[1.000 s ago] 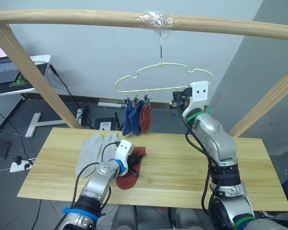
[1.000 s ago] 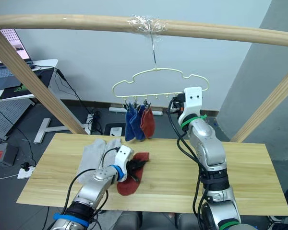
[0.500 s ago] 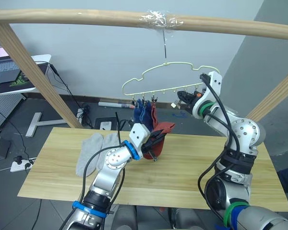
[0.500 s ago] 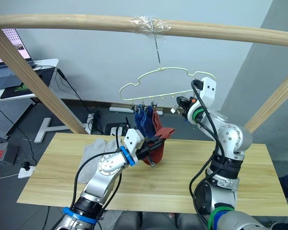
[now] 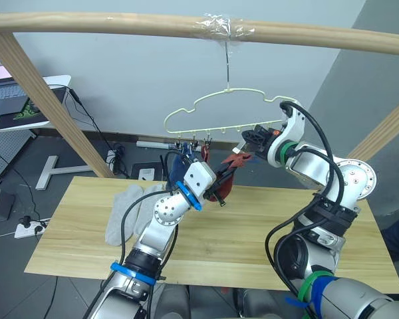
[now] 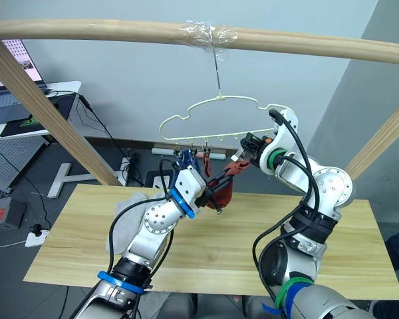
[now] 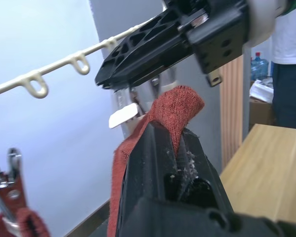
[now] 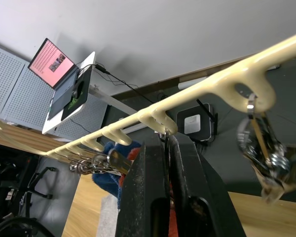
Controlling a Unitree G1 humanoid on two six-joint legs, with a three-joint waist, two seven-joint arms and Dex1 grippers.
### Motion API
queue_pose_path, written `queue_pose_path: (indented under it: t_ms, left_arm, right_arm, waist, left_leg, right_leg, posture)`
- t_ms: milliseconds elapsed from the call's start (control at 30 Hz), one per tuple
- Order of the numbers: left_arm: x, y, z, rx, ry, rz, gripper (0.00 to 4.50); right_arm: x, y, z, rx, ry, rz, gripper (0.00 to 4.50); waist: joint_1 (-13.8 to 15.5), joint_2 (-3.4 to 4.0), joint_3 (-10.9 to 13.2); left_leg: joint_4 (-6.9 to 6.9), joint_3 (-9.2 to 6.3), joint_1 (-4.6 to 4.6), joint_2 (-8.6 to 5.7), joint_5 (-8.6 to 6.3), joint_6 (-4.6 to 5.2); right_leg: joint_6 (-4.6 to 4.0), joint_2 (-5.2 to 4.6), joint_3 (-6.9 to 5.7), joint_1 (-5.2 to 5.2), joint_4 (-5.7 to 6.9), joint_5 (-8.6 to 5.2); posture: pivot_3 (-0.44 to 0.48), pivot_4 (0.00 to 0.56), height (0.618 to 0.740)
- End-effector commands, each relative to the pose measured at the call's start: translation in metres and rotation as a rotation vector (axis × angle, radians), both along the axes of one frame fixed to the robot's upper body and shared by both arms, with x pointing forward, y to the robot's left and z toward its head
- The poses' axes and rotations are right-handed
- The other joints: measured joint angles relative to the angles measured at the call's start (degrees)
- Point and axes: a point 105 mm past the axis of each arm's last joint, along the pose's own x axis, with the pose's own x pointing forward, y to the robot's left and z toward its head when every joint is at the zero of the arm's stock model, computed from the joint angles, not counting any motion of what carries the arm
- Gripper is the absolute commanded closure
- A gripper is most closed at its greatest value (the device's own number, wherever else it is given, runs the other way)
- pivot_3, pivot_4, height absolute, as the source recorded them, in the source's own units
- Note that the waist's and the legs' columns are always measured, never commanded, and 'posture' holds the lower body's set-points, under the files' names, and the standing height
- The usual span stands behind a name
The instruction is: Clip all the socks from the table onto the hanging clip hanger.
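The clip hanger (image 5: 227, 109) hung by its hook from the wooden rail (image 5: 120, 24), and every place below is told from it. Three socks were already in its clips at the end toward the robot's left: two blue socks (image 5: 178, 165) and, just beside them, a rust red sock (image 7: 7, 224) dangling from a metal clip (image 7: 6, 183).

The left claw (image 5: 224, 177) was raised just under the hanger's bottom bar and was clenched on the second rust red sock (image 7: 164, 114). The sock's folded edge stuck up past the black fingertips (image 7: 155, 143), and the rest of the fabric hung down behind the fingers. That edge sat right under the bar, close to a small metal clip tab (image 7: 123, 114).

The right claw (image 5: 247, 140) was at the bar itself, toward the end on the robot's right. Its two fingers (image 8: 150, 182) were pressed nearly together around the thin wire stem of a clip that dropped from one of the bar's loops. A free clip (image 8: 260, 143) hung from the next loop, just beside those fingers.

Below the hanger lay the tabletop (image 5: 266, 246). Two light grey socks (image 5: 130, 209) rested on it side by side, under the hanger's left end and well apart from both claws.
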Motion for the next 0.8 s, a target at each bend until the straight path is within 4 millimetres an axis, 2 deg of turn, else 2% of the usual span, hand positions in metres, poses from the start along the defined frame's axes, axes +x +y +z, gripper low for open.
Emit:
queue_pose_path:
  t_ms: [33, 233, 367, 800]
  left_arm:
    - [0.001, 0.000, 0.014, -0.035, -0.063, 0.010, 4.47]
    - [-0.002, 0.002, 0.021, -0.039, -0.127, 0.009, 4.47]
    - [-0.010, 0.000, 0.029, -0.006, -0.231, -0.018, 4.47]
    - [-0.007, -0.003, 0.025, 0.021, -0.262, 0.010, 4.47]
  right_arm:
    - [-0.003, -0.001, 0.001, 0.011, 0.006, -0.011, 4.50]
    - [-0.001, -0.008, 0.000, 0.005, 0.016, -0.037, 4.50]
    - [0.001, -0.011, 0.001, 0.018, 0.019, -0.047, 4.50]
    - [-0.002, -0.002, 0.007, 0.057, 0.016, -0.016, 4.50]
  waist:
    - [-0.1, 0.00, 0.0]
    - [-0.2, 0.00, 0.0]
    - [-0.2, 0.00, 0.0]
    - [-0.3, 0.00, 0.0]
  left_leg:
    - [-0.01, 0.00, 0.00, 0.00, 0.00, 0.00]
    - [-0.01, 0.00, -0.01, 0.00, 0.00, 0.00]
    - [-0.01, 0.00, 0.00, 0.00, 0.00, 0.00]
    - [-0.02, 0.00, -0.02, 0.00, 0.00, 0.00]
  right_leg:
    - [0.00, 0.00, 0.00, 0.00, 0.00, 0.00]
    - [0.00, 0.00, 0.00, 0.00, -0.01, 0.00]
    - [0.00, 0.00, 0.00, 0.00, 0.00, 0.00]
    - [0.00, 0.00, 0.00, -0.01, -0.02, 0.00]
  posture:
    - [0.051, 0.161, 0.740]
    - [0.050, 0.159, 0.740]
    - [0.050, 0.157, 0.740]
    - [0.049, 0.154, 0.740]
